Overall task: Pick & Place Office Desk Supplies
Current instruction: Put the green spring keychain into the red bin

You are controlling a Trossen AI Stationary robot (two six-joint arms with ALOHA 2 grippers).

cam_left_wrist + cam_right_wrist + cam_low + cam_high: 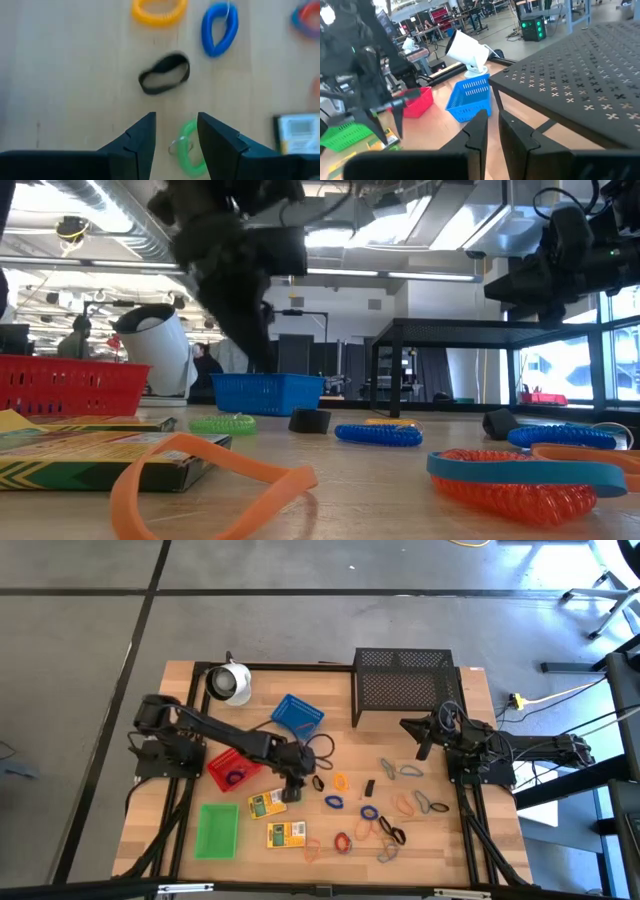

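The left end effector (293,790) is positioned low over the middle of the wooden tabletop (440,840), fingers parted to a moderate gap with nothing clamped; a green coiled plastic loop (189,150) is seen on the wood in the gap between the fingers (140,137), contact cannot be told. Just beyond it a black band loop (164,74), a yellow coiled loop (159,10) and a blue coiled loop (219,29) are laid flat. The two yellow-green flat boxes (266,805) (286,834) are located just beside this end effector, the green plastic tray (217,829) nearer the front edge, the red plastic tray (232,769) and blue plastic tray (297,714) behind. Remaining loops are scattered across the right half of the tabletop. The right end effector (424,748) is parked beside the black wire-mesh rack (405,683), fingers narrowed to a slim gap, empty. A white round object (230,683) is placed at the back left.
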